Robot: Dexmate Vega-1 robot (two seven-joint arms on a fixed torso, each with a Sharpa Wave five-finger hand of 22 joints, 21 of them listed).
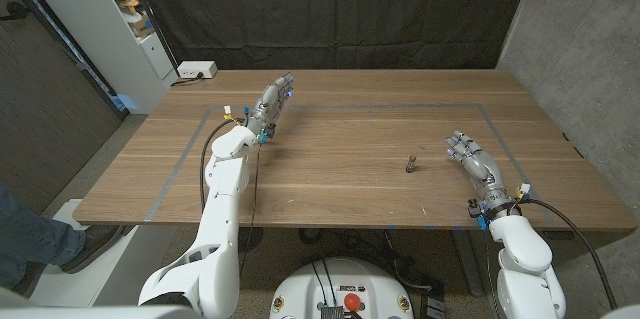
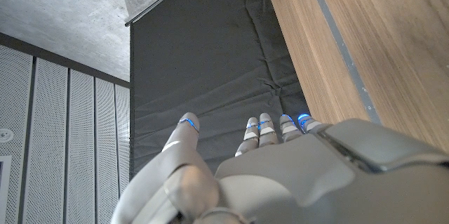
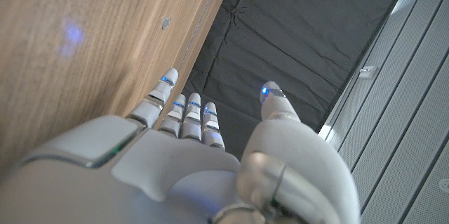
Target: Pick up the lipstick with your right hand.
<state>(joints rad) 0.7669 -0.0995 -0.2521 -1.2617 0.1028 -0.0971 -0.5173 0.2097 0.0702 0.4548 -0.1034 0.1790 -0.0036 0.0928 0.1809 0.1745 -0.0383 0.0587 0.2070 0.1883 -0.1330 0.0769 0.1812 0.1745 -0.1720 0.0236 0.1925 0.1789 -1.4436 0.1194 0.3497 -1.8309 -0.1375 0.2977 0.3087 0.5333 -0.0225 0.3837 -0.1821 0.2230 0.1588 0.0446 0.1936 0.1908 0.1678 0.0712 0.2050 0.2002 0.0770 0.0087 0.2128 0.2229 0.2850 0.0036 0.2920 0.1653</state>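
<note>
A: Head view showed the lipstick [image 1: 410, 165] standing as a small dark tube on the wooden table [image 1: 330, 184], right of centre and just left of the right hand [image 1: 473, 159]. How would it handle?

B: Light, stiff and smooth, I judged, and easy to tip. A pinch across its sides near the middle seemed safest.

A: And the right hand?

B: It was near the tube, not touching, fingers extended and apart, holding nothing.

A: The left hand [image 1: 272, 99]?

B: It was at the far left of the table, well apart from the lipstick, fingers stretched out, nothing in it.
</note>
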